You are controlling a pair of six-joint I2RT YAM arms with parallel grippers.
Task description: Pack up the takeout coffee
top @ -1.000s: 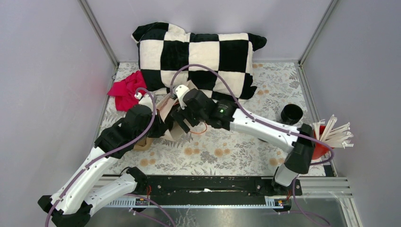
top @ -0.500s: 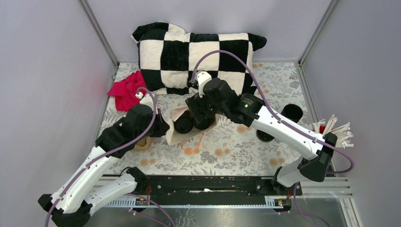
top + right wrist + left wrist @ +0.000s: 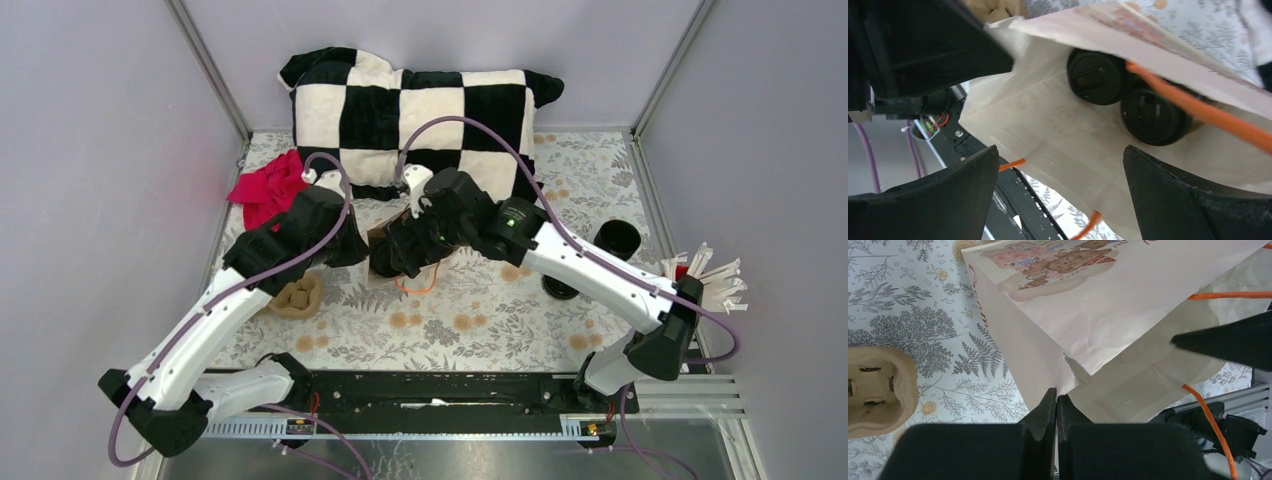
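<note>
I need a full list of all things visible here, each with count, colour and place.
paper bag: one, pale, orange handles, table centre
lidded coffee cups: two, black, inside the paper bag
cup carrier: one, brown pulp, left of the paper bag
separate cup: one, black, right side
straws: several, white, in red cup, far right
cloth: one, red, back left
pillow: one, black-and-white checked, back
tablecloth: one, pale floral, under everything
left fingers: two, black, shut on the paper bag's edge
right fingers: two, black, open at the paper bag's mouth
</note>
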